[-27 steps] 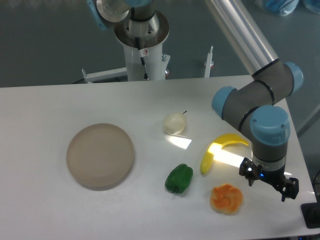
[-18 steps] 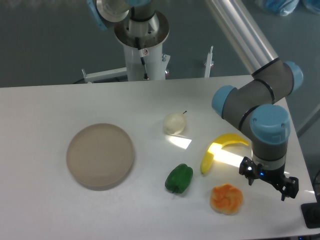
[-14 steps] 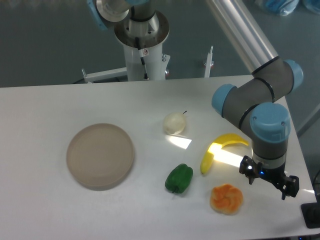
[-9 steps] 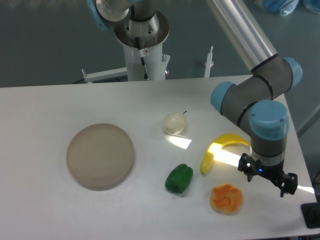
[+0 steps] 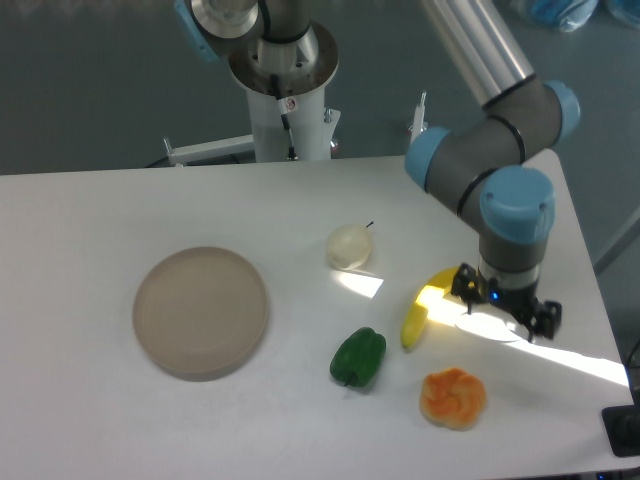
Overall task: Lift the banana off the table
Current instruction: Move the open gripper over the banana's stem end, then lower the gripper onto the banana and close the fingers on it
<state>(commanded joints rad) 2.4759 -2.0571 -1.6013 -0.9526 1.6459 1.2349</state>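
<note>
The bright yellow bent banana [image 5: 418,308] lies on the white table [image 5: 120,420] right of centre, its upper right end partly hidden behind my gripper. My gripper [image 5: 504,309] hangs from the blue-capped wrist just right of the banana, fingers spread open and empty, low over the table. One finger [image 5: 463,285] is close to the banana's upper end; I cannot tell whether it touches.
A green pepper [image 5: 358,357] lies left of the banana's lower end. An orange ridged round fruit [image 5: 453,397] sits below the gripper. A pale round fruit with a stem [image 5: 349,246] is up left. A round beige plate [image 5: 201,311] lies at left. The table's right edge is close.
My gripper and wrist have moved up and to the left, away from the orange fruit and closer to the banana's upper end. The objects have not moved.
</note>
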